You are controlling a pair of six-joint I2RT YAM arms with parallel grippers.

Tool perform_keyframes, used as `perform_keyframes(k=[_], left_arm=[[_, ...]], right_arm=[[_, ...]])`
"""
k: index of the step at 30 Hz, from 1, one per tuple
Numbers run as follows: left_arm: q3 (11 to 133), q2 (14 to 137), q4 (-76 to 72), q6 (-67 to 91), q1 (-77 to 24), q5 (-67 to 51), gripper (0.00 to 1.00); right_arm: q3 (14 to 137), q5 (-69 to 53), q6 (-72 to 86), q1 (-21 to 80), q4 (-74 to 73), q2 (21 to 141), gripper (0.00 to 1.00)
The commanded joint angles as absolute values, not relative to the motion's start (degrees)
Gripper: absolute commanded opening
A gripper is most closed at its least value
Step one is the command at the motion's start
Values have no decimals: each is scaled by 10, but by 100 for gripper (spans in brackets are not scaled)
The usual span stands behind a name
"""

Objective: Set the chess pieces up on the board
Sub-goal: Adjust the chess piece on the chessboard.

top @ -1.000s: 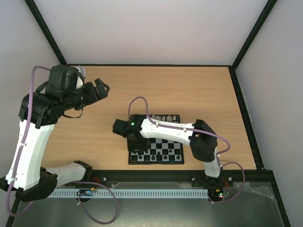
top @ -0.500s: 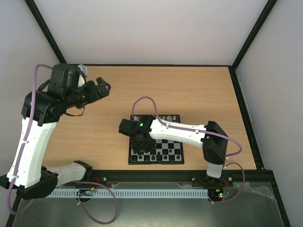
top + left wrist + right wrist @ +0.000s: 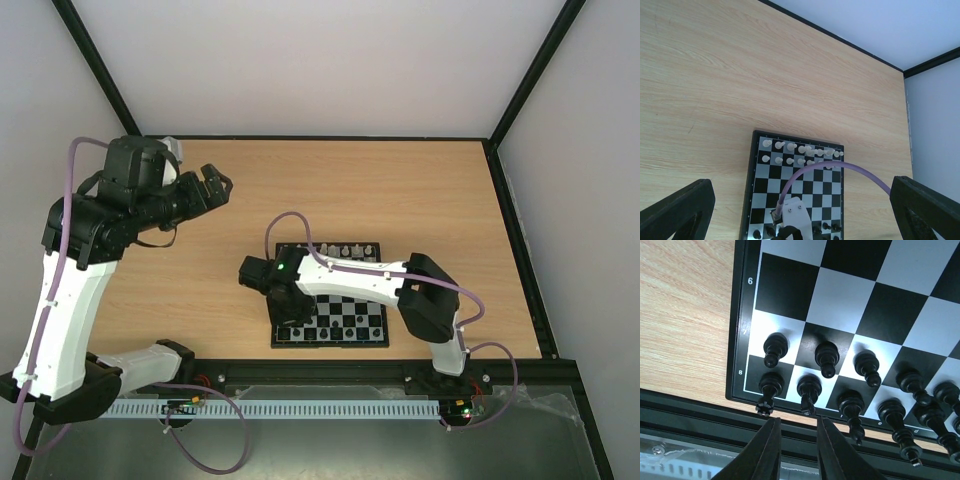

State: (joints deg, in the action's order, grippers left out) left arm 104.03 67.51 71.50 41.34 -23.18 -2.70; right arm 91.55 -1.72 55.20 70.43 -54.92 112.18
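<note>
The board (image 3: 352,302) lies near the table's front edge. Cream-white chess pieces (image 3: 345,250) fill its far two rows, also in the left wrist view (image 3: 800,150). Black chess pieces (image 3: 826,357) stand in its near two rows, with a rook (image 3: 769,387) and a knight (image 3: 808,389) at the corner. My right gripper (image 3: 799,440) hovers just above the board's near left corner (image 3: 288,322), jaws slightly apart with nothing between them. My left gripper (image 3: 212,186) is held high over the table's far left, wide open and empty.
A black rail (image 3: 330,372) runs along the table's near edge, right under the right fingers (image 3: 771,450). The right arm's purple cable (image 3: 840,167) arches over the board (image 3: 805,187). Black frame posts (image 3: 95,70) stand at the back corners.
My right gripper swung a little to the right over the board, then came back to the near left corner. The left arm has barely moved.
</note>
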Motion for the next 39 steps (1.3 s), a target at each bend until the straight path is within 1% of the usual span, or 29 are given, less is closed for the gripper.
perform_keyframes(k=[1,10,17,20,32,35,39], left_arm=[[1038,670,722,410,-229,-24,99],[1034,672,721,410,-229,-25,99],[1035,675,719,409,-229,-25,99],[1035,675,720,409,-229,-25,99],[1035,675,721,408,-229,-25,99],[1034,674,721,408,-229,-25,99],[1033,672,722,408,-229,-26,99]], right_arm=[[898,-29,546,710,-559,1133,21],[863,-41,551,714,-540,1133,20],[874,-44,544,715,-536,1146,19],[881,-42,543,715,-541,1154,16],[903,-22,542,714,-560,1173,11],[904,-22,545,714,-561,1174,5],[900,-22,555,714,-565,1169,4]])
